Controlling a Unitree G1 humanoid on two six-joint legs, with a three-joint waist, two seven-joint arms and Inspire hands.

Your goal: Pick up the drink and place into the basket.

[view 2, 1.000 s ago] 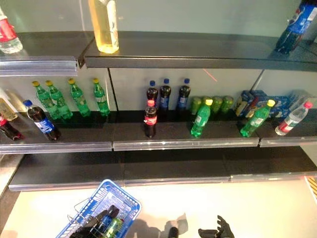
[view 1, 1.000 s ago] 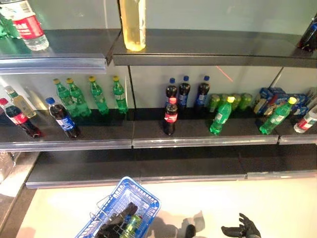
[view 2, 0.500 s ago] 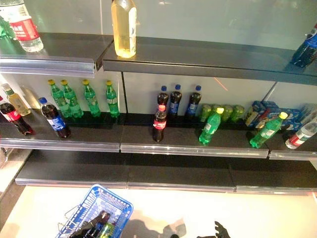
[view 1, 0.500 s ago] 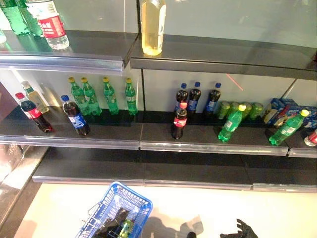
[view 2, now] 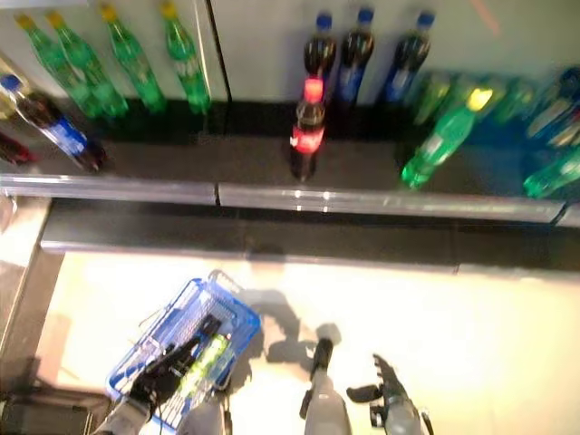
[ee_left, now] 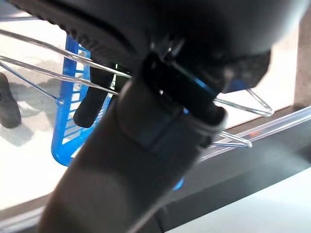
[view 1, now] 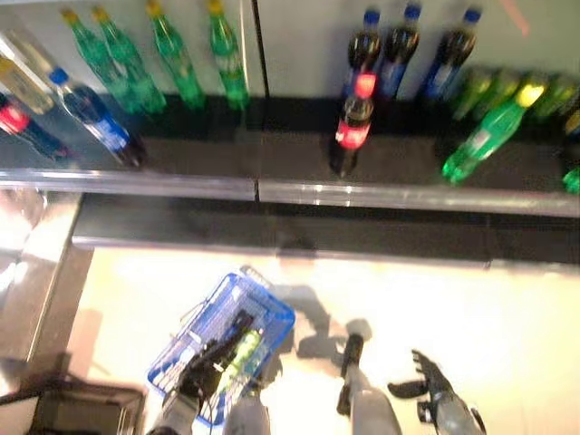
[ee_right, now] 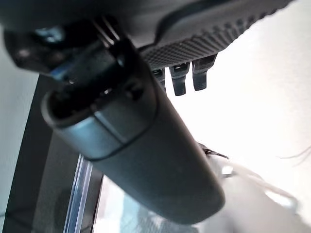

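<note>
The blue basket [view 1: 221, 343] hangs low at the left, held off the floor by its wire handles [ee_left: 58, 73] in my left hand [view 1: 201, 376], which is shut on them. A green drink [view 1: 239, 353] lies inside the basket. My right hand [view 1: 433, 399] hangs low at the right with its fingers straight and spread, holding nothing. In the right wrist view its fingers [ee_right: 181, 77] are straight over the pale floor. A dark cola bottle with a red cap [view 1: 352, 122] stands at the front of the shelf [view 1: 299, 186], straight ahead.
The shelf carries green bottles [view 1: 172, 54] at the back left, dark bottles with blue caps [view 1: 408, 50] behind the red-capped one, leaning green bottles [view 1: 485, 136] at the right and dark bottles [view 1: 91, 113] at the far left. A lower dark ledge [view 1: 290, 237] runs below.
The whole picture has shifted downward: the top shelf has left the view and more floor shows. The basket and both hands hang low as before.
</note>
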